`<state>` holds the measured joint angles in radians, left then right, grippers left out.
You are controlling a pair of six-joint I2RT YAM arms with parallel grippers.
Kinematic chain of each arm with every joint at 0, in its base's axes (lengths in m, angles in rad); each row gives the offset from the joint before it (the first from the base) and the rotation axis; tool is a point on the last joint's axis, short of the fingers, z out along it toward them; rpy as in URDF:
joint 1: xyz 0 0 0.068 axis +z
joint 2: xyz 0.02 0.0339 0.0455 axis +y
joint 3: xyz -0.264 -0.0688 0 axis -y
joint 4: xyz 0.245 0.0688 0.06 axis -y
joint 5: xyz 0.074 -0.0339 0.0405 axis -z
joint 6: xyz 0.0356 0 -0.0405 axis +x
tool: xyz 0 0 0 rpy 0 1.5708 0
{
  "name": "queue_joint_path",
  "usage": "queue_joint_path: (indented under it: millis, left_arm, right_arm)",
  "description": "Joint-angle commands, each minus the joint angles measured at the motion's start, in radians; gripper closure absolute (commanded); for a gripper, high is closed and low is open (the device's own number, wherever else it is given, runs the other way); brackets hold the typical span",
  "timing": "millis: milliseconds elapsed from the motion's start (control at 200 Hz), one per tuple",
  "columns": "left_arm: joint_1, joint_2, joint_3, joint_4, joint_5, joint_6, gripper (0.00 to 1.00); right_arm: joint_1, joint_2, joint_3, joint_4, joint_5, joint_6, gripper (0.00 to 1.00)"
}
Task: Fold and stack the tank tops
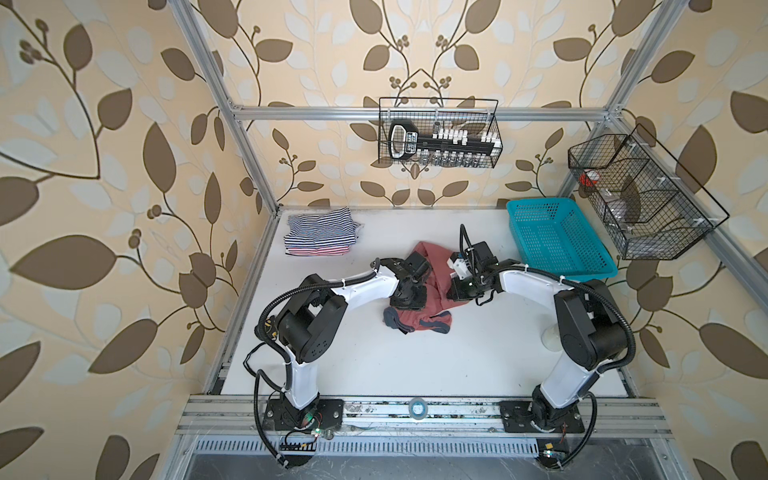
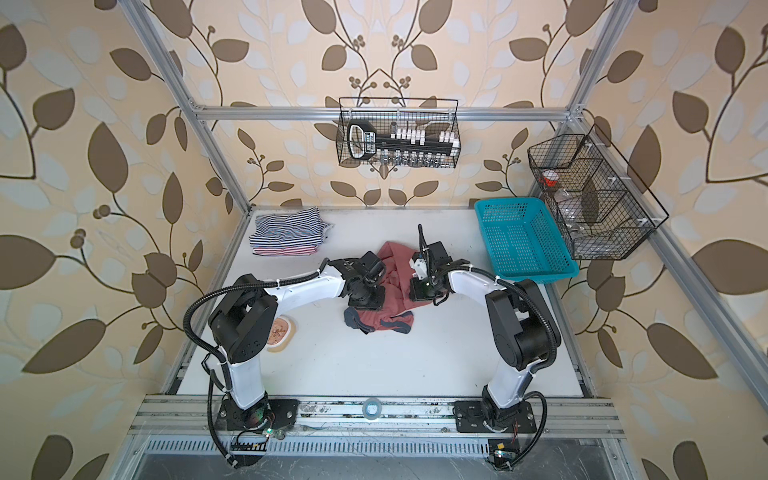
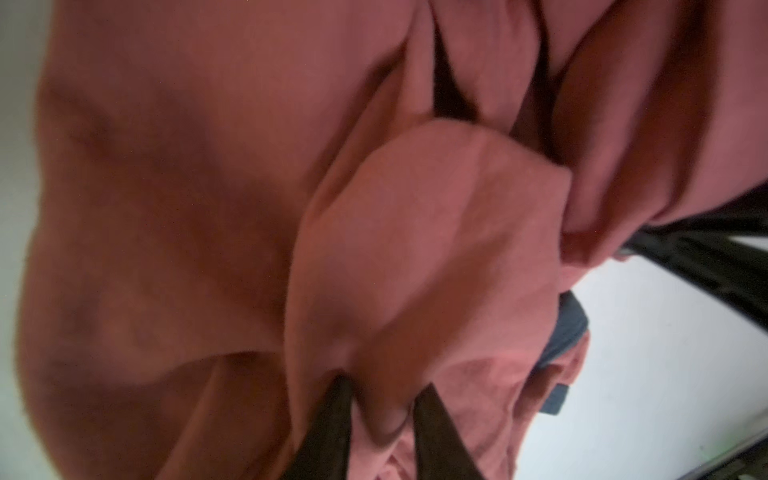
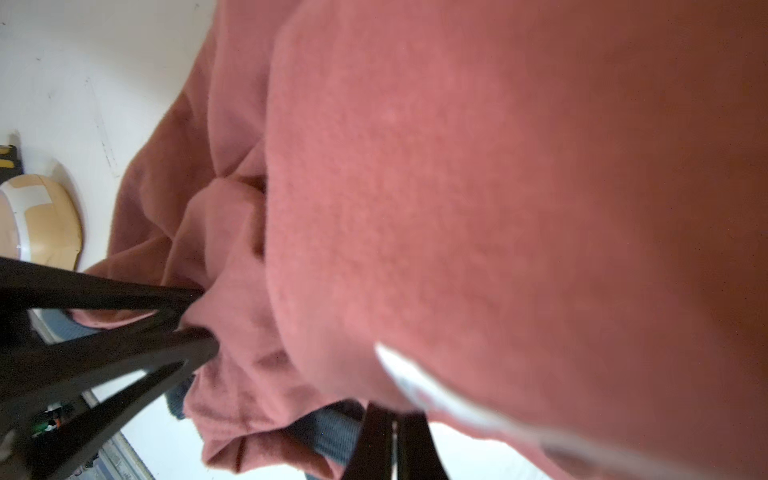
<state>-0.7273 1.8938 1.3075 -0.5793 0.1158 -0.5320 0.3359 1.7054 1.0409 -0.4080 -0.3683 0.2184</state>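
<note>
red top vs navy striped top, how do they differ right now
The red top lies crumpled mid-table; the navy striped top sits folded in the back left corner. The right pincer pinches the red top and the left pincer is closing on it; the navy striped top is untouched, atop a red-white top. The red top is plain with grey-blue trim; the navy one is striped. Both are cloth tops on the table.

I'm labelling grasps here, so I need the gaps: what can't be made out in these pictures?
- Left gripper and right gripper: hidden under their wrists in both top views.
- Dusty red tank top: which part the right gripper pinches, lost in folds and wrist-view blur.
- Red-white striped top: only an edge shows under the navy-white striped top.
</note>
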Motion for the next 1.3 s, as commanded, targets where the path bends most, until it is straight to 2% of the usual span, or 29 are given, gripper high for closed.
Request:
queue_joint_path:
  millis: [0,65,195,395,600,705,840,980,1120,1295]
  left_arm:
    - [-0.006,0.038,0.023,-0.082,-0.064,0.042,0.91]
    - [-0.006,0.071,0.034,-0.111,-0.072,0.058,1.0]
    - [-0.006,0.117,0.042,-0.155,-0.108,0.089,1.0]
    - [0.017,0.163,0.105,-0.272,-0.313,0.163,1.0]
    - [0.115,0.187,0.187,-0.343,-0.482,0.259,1.0]
    - [0.171,0.199,0.253,-0.342,-0.517,0.303,1.0]
    - [0.205,0.213,0.369,-0.321,-0.532,0.42,1.0]
    - [0.216,0.221,0.465,-0.279,-0.534,0.56,1.0]
    - [0.225,0.208,0.513,-0.258,-0.517,0.645,1.0]
    - [0.224,0.133,0.494,-0.212,-0.466,0.653,1.0]
  right_arm:
    - [-0.019,-0.143,-0.008,-0.012,-0.053,0.006,1.0]
    - [-0.03,-0.225,-0.003,-0.018,-0.062,0.019,1.0]
    - [-0.061,-0.374,0.011,-0.031,-0.071,0.04,1.0]
    - [-0.132,-0.537,0.043,-0.092,-0.11,0.061,1.0]
    - [-0.205,-0.669,0.06,-0.121,-0.206,0.104,1.0]
    - [-0.216,-0.72,0.089,-0.116,-0.243,0.134,1.0]
    - [-0.217,-0.742,0.15,-0.068,-0.307,0.191,1.0]
    - [-0.234,-0.741,0.224,-0.055,-0.284,0.2,1.0]
    - [-0.332,-0.7,0.209,-0.026,-0.282,0.241,1.0]
    - [-0.454,-0.601,0.107,0.087,-0.302,0.301,1.0]
